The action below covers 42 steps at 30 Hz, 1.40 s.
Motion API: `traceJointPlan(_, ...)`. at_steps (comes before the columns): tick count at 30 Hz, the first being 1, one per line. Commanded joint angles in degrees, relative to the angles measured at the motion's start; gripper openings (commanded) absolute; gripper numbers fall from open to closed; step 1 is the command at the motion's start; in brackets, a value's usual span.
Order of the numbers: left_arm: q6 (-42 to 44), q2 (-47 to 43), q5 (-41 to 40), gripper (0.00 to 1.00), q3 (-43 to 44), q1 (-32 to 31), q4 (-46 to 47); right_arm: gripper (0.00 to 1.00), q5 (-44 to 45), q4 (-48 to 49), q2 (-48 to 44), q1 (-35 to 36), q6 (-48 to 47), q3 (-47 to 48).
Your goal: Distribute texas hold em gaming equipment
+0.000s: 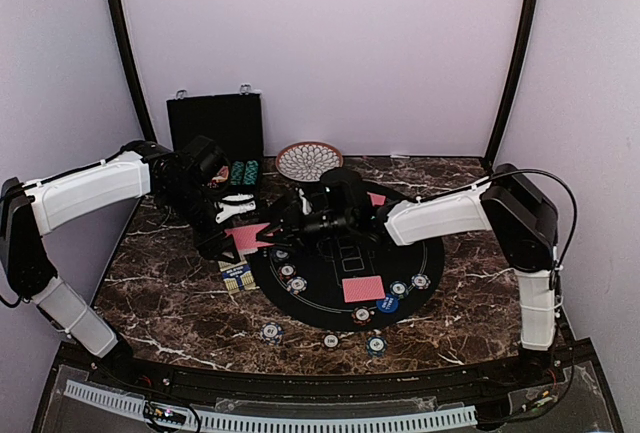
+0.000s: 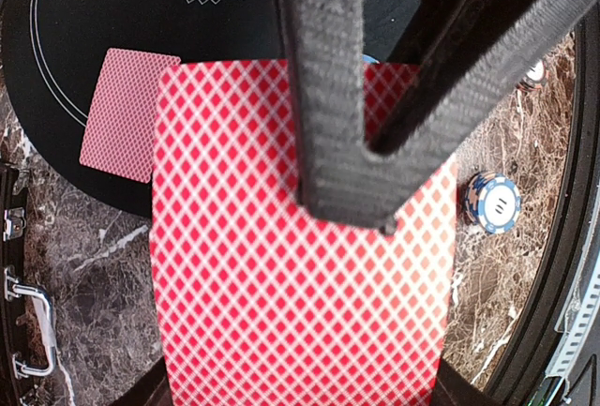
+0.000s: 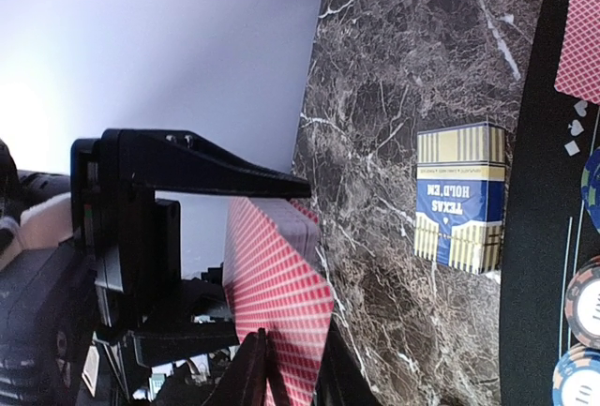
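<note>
The left gripper (image 2: 352, 204) is clamped on a deck (image 2: 281, 303) of red-backed cards and holds it off the table, back side toward its own wrist camera. The right gripper (image 1: 280, 225) reaches in from the opposite side. In the right wrist view its fingers sit on either side of the deck's nearest edge, but that view does not show whether they have actually pinched anything. The step appears to be peeling one card off for dealing. To do it well, the right fingers should probably catch only the outermost card near its edge and slide it sideways along the face, while the left grip stays firm so the stack does not fan or slip. Beneath both grippers lies a black round mat (image 1: 310, 303) on a dark veined marble table (image 1: 170, 293). One dealt card (image 1: 363, 288) lies face down on the mat, toward the robot from the right gripper. Striped-edge chips (image 1: 271, 332) sit along the mat's near rim, and a card box (image 3: 461, 195) lies on the marble just under the grippers. Beyond the left gripper stand a black case (image 1: 215, 123) and a patterned dish (image 1: 308, 160), against plain pale lilac walls.
</note>
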Motion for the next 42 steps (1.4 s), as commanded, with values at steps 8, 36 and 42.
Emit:
traceJointPlan(8, 0.65, -2.20, 0.62, 0.00, 1.31, -0.26, -0.45, 0.00, -0.72, 0.47, -4.31, -0.82, -0.34, -2.41)
traceJointPlan(36, 1.52, -4.90, -1.28, 0.00, -0.58, -0.25, -0.83, 0.00, -3.45, 0.40, -1.19, -10.33, -2.43, -0.85)
traceJointPlan(42, 1.31, -5.07, -1.15, 0.00, -0.05, -0.24, -1.30, 0.00, -2.67, -0.94, 8.24, -10.39, -2.07, 8.48)
